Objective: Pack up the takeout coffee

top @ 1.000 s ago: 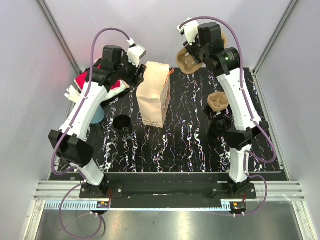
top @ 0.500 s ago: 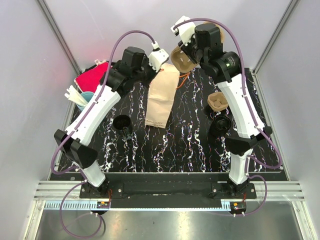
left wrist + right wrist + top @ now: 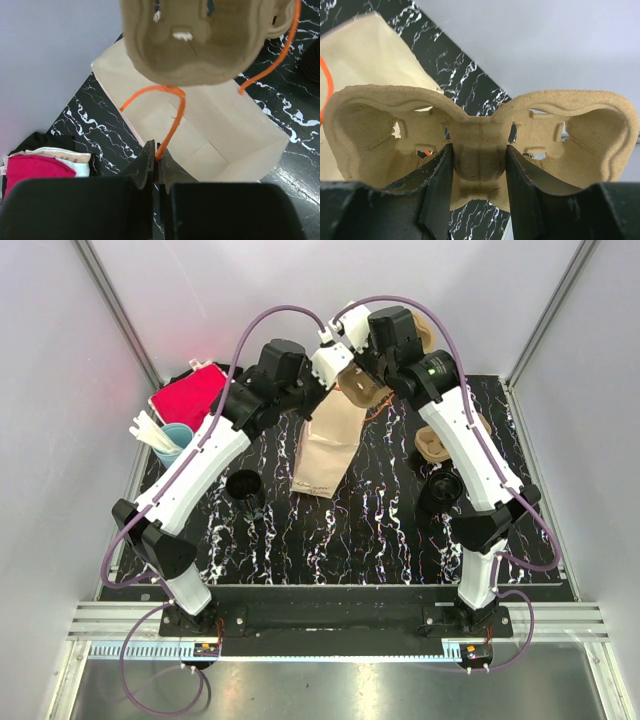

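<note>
A brown paper bag (image 3: 330,445) lies tilted on the black marble table, its mouth open toward the back (image 3: 210,130). My left gripper (image 3: 158,152) is shut on the bag's orange handle (image 3: 175,117), at the bag's upper edge in the top view (image 3: 335,375). My right gripper (image 3: 479,155) is shut on the middle ridge of a cardboard cup carrier (image 3: 480,130). The carrier (image 3: 362,390) hangs just above the bag's mouth, and fills the upper part of the left wrist view (image 3: 200,40). The open inside of the bag (image 3: 365,50) shows below it.
A black cup (image 3: 244,486) stands left of the bag. A second cardboard carrier (image 3: 436,444) and a dark cup (image 3: 447,487) sit beside the right arm. At the back left are a blue cup of white sticks (image 3: 172,440) and a red pack (image 3: 188,395).
My left gripper swung right to the bag's top and shut on the orange handle, tilting the bag. My right gripper carried the carrier left and down over the bag's mouth.
</note>
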{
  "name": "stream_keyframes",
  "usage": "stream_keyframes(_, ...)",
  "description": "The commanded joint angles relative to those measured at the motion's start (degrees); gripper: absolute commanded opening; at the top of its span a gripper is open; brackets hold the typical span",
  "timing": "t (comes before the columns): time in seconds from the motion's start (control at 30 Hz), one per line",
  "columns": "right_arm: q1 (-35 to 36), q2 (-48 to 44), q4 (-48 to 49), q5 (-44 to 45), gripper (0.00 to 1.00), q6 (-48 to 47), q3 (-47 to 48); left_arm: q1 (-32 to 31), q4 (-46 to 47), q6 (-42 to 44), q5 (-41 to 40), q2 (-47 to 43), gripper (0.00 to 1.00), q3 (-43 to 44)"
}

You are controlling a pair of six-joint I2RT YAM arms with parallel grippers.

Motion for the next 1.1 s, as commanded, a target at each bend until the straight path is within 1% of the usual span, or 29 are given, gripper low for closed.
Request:
stream_keyframes(0.0,0.83,-3.98,3.27,-0.25,0.45,1.28,-2.65,0.04,6.72,-3.33,-4.67,-1.58,0.0,0.36)
stream_keyframes(0.17,1.18,-4.68,4.24,-0.51,0.45,1.9,-6.26,0.13,10.15,-5.7,-5.91,-3.17,0.0,-1.75)
stream_keyframes(0.43,3.28,-6.79,5.65,-4.02,0.45,1.81,-12.23,0.04,12.26,-6.93,-7.75,-4.48,0.0,-5.88)
stream_keyframes(0.63,4.6,-8.46,9.95,-3.5,0.44,2.16,-17.25,0.13,15.07,-8.87,-11.17,-6.33,0.0,-9.4)
stream_keyframes(0.93,6.28,-8.37,13.3,-2.0,0.43,4.09,-19.45,0.13,17.63,-11.59,-15.57,-7.83,0.0,-10.37)
stream_keyframes(1.07,6.71,-8.2,13.74,-2.01,0.43,4.27,-19.63,0.13,18.15,-12.12,-15.93,-8.27,0.0,-10.37)
